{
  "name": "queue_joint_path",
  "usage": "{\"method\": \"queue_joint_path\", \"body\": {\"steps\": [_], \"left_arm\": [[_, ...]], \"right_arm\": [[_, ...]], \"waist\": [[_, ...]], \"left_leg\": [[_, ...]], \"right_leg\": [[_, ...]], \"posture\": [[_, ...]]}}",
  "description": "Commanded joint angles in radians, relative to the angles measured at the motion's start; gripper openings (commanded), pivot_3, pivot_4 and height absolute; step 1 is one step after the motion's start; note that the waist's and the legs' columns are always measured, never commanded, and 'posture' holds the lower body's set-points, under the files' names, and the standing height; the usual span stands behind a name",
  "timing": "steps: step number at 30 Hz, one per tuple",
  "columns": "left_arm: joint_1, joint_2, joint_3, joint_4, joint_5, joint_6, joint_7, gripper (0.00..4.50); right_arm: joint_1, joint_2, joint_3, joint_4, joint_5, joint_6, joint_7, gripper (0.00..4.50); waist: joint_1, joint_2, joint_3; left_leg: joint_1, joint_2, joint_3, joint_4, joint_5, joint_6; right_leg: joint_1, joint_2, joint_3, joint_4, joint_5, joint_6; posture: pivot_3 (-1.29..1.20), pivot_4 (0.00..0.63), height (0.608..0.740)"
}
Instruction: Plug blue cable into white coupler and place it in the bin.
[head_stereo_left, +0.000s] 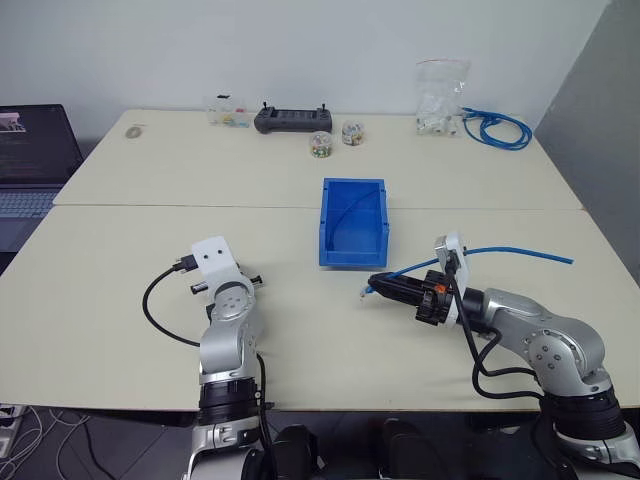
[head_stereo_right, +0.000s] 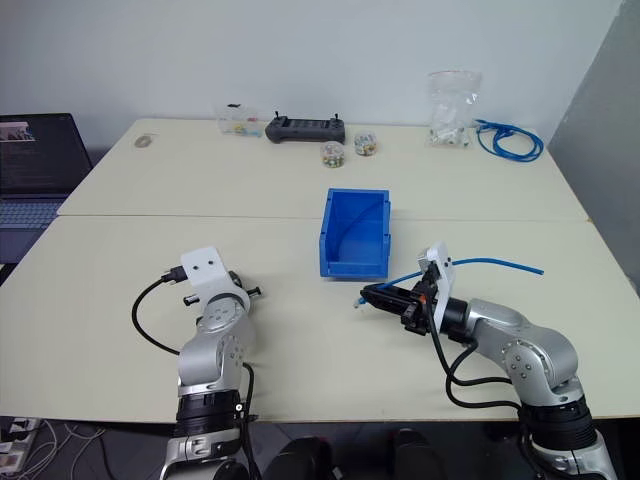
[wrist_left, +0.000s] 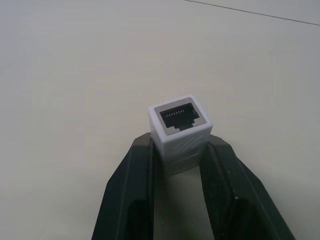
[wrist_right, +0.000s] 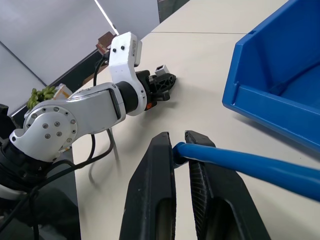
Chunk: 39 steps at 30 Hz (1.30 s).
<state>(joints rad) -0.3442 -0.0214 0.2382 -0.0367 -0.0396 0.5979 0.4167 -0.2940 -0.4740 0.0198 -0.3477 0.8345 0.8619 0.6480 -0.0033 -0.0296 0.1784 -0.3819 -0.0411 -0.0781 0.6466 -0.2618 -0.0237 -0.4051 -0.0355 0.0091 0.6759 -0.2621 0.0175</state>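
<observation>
The white coupler (wrist_left: 181, 125) is pinched between the black fingers of my left gripper (wrist_left: 180, 150), its dark socket facing outward, just above the table's front left. My right gripper (wrist_right: 181, 145) is shut on the blue cable (wrist_right: 250, 165) near its end. The cable trails off to the right across the table (head_stereo_left: 520, 252). The right wrist view also shows the left gripper (wrist_right: 162, 82) holding the coupler (wrist_right: 161, 70), a short way off from the cable end. The blue bin (head_stereo_left: 325, 225) stands at the table's middle, beyond both grippers.
Along the far edge lie a coiled bundle of blue cable (head_stereo_left: 495, 128), a clear bag of white parts (head_stereo_left: 441, 97), a black controller (head_stereo_left: 292, 120), two small jars (head_stereo_left: 321, 144) and a clear box (head_stereo_left: 228, 112). A laptop (head_stereo_left: 35, 160) sits at the left.
</observation>
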Motion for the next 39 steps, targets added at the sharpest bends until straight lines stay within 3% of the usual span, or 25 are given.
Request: {"method": "queue_joint_path", "body": {"steps": [1, 4, 6, 11, 16, 20, 25, 39], "left_arm": [[0.060, 0.015, -0.020, -0.057, 0.006, 0.023, -0.049, 0.95], [0.102, 0.092, -0.070, -0.095, -0.013, 0.022, -0.191, 0.94], [0.118, 0.174, -0.134, -0.133, -0.067, 0.035, -0.375, 0.94], [0.100, 0.455, -0.386, -0.213, -0.143, 0.089, -0.849, 0.93], [-0.005, 0.574, -0.564, -0.210, -0.164, 0.058, -1.148, 0.93], [-0.106, 0.599, -0.685, -0.162, -0.161, 0.016, -1.343, 0.93], [-0.198, 0.593, -0.770, -0.050, -0.112, -0.064, -1.474, 0.93], [-0.213, 0.579, -0.806, 0.046, -0.031, -0.164, -1.574, 0.93]], "right_arm": [[0.005, -0.006, -0.021, -0.045, -0.002, -0.015, -0.002, 0.11], [0.016, -0.021, -0.027, -0.061, -0.010, -0.020, -0.002, 0.11], [0.037, -0.050, -0.025, -0.087, -0.034, -0.033, 0.007, 0.11], [0.103, -0.101, -0.019, -0.172, -0.067, -0.058, 0.012, 0.11], [0.123, -0.122, 0.001, -0.210, -0.107, -0.085, 0.014, 0.11], [0.120, -0.125, 0.018, -0.224, -0.141, -0.107, 0.014, 0.11], [0.089, -0.109, 0.055, -0.208, -0.205, -0.146, 0.004, 0.11], [-0.062, -0.144, 0.254, -0.068, -0.374, -0.250, 0.199, 0.10]], "waist": [[0.000, 0.000, 0.000], [-0.001, 0.000, 0.000], [0.000, 0.000, 0.000], [0.003, 0.000, 0.000], [0.001, 0.000, 0.000], [-0.003, 0.000, 0.000], [-0.006, 0.000, 0.000], [-0.005, 0.000, 0.000]], "left_leg": [[0.000, 0.000, 0.000, 0.000, 0.000, 0.000], [0.000, 0.000, 0.000, 0.000, 0.000, 0.000], [0.000, 0.000, 0.000, 0.000, 0.000, 0.000], [-0.001, -0.001, -0.001, 0.000, 0.000, 0.000], [-0.001, 0.000, -0.001, -0.001, 0.000, 0.000], [-0.001, 0.000, 0.000, -0.001, 0.000, 0.000], [-0.001, 0.001, 0.000, -0.001, 0.000, 0.000], [-0.001, 0.000, -0.001, 0.000, 0.000, 0.001]], "right_leg": [[0.000, 0.000, 0.000, 0.000, 0.000, 0.000], [0.000, 0.000, 0.000, 0.000, 0.000, 0.000], [0.000, 0.000, 0.000, 0.000, 0.000, 0.000], [0.000, 0.000, -0.001, -0.001, -0.001, 0.001], [0.000, 0.000, -0.001, -0.003, -0.001, 0.001], [0.000, 0.000, 0.000, -0.003, -0.001, 0.002], [0.000, 0.001, 0.000, -0.003, -0.002, 0.003], [0.000, 0.001, 0.000, -0.003, -0.001, 0.002]], "posture": [[0.00, 0.150, 0.740], [0.00, 0.150, 0.740], [0.00, 0.150, 0.740], [0.00, 0.150, 0.740], [0.00, 0.150, 0.740], [0.00, 0.150, 0.740], [0.00, 0.150, 0.740], [0.00, 0.150, 0.740]]}}
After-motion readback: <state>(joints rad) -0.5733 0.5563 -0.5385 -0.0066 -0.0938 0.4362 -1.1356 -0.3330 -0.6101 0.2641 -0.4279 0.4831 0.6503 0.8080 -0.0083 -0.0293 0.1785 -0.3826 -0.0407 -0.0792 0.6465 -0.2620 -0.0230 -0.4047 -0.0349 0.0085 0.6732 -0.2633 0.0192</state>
